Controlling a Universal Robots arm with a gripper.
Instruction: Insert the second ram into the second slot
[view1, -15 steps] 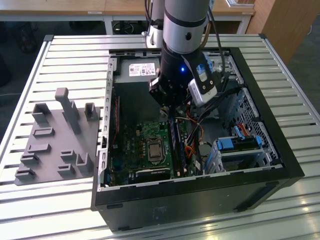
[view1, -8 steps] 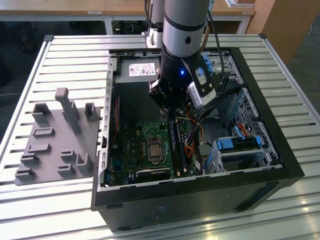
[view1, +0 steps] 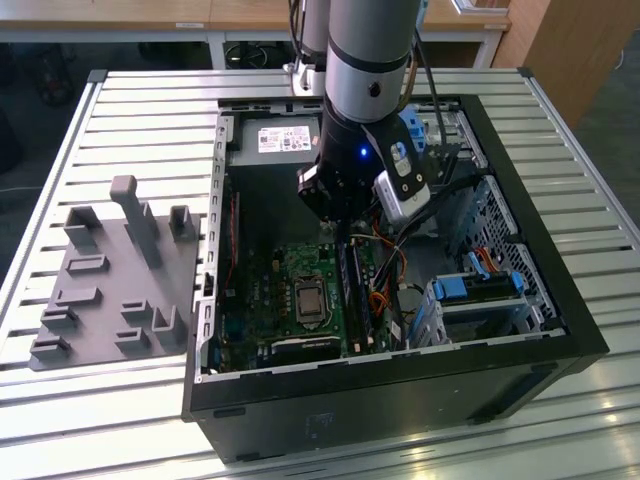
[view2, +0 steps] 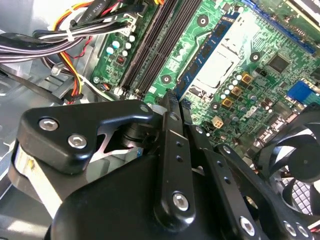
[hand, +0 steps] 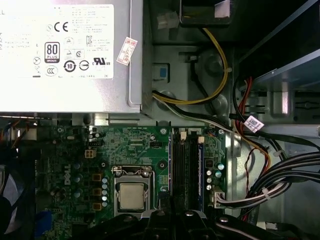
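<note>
One blue stick standing in the slot bank

Looks like another ram, not the second, upright in a slot on the exterior view's right of the CPU socket (hand: 131, 192). The gripper (view2: 170, 100) hovers close over the slots, claws clenched on the second ram. Seating step, I'd guess; it wants a straight, even push.

The motherboard (hand: 140, 150) is green, speckled with gold and teal parts, and its memory slots (hand: 182, 170) are black. The power supply (hand: 132, 60) is silver (white label, black print). The gripper (view2: 171, 100) and case (view1: 400, 400) are black, the drive brackets (view1: 480, 288) light blue, and the table (view1: 130, 110) ribbed pale grey.
</note>
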